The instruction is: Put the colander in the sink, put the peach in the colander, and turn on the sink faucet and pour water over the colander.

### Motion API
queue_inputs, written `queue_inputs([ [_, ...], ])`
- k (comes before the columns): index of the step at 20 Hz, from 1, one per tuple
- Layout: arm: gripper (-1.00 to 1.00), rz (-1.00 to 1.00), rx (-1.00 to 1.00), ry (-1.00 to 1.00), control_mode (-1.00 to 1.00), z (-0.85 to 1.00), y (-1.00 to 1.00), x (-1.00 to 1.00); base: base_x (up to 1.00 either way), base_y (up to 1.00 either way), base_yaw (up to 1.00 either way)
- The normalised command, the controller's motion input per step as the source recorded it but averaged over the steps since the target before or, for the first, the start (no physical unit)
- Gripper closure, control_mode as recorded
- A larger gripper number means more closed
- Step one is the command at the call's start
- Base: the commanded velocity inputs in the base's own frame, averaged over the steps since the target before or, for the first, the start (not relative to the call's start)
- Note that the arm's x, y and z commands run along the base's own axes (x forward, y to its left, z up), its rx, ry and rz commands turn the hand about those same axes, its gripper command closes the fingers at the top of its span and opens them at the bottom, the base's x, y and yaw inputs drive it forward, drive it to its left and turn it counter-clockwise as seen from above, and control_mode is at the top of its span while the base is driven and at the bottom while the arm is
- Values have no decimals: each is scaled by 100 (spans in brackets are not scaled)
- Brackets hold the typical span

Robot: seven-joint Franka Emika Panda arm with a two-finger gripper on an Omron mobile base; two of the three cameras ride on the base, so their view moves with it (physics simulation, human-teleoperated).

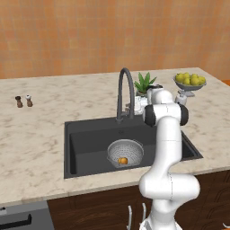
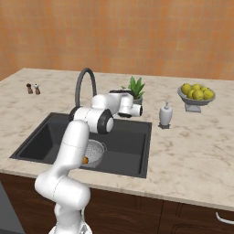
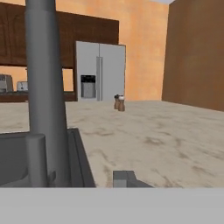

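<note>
1. The colander (image 1: 126, 152) sits down in the sink (image 1: 85, 143), towards the front of the basin, and there's the peach (image 1: 123, 160) lying inside it, against the near wall.
2. From the right-hand side the colander (image 2: 94, 151) pokes out from behind the white arm, with a sliver of peach (image 2: 85, 160) just showing.
3. The arm reaches up and over the basin, and the gripper (image 1: 137, 106) is right beside the base of the sink faucet (image 1: 125, 92), on its right.
4. In the right base view the hand (image 2: 129, 105) is level with the faucet (image 2: 85, 89), in front of the potted plant (image 2: 135, 88).
5. Gripper state? I cannot tell how far apart the jaws stand, nor whether they have hold of anything; the hand view has the faucet's upright (image 3: 46, 94) very close, at left.
6. Elsewhere on the bench (image 1: 36, 139): salt and pepper shakers (image 1: 24, 101) far left, a soap dispenser (image 2: 165, 114), and a footed bowl of yellow fruit (image 2: 196, 96) on the right.
</note>
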Motion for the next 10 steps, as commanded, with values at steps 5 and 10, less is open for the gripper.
queue_inputs([
  [5,100,-8,0,0,-100,0,0,12,0,0,0],
  [10,100,-8,0,1,-100,0,0,16,0,0,0],
])
